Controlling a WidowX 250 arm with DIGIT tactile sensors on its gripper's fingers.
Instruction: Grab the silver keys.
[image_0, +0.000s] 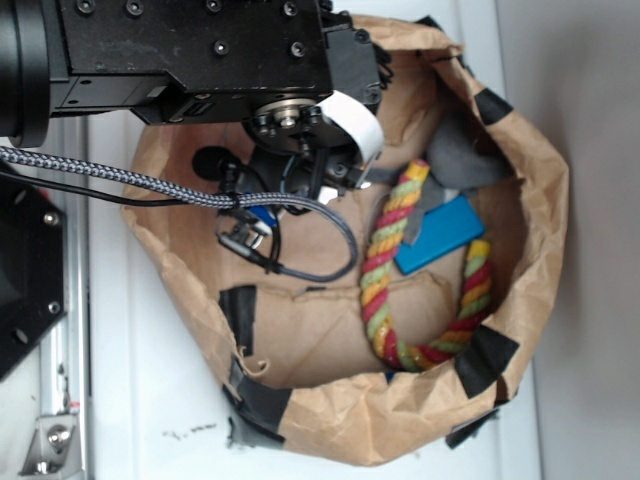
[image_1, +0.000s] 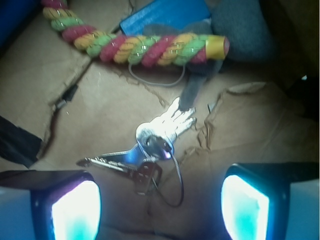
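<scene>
Approach stage, grasp not yet made. The gripper (image_1: 160, 207) hung with jaws released, one on either side of the silver keys (image_1: 150, 150), which lay untouched on the brown paper (image_1: 100, 100) (one bunch, several keys). Beyond lay one twisted rope (image_1: 135, 45) and one blue block (image_1: 165, 15).

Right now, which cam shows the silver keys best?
Wrist view. The silver keys lie fanned on the brown paper, centred ahead of the open gripper. In the exterior view the arm and its cables cover most of that spot, so only bits of the keys are visible.
</scene>
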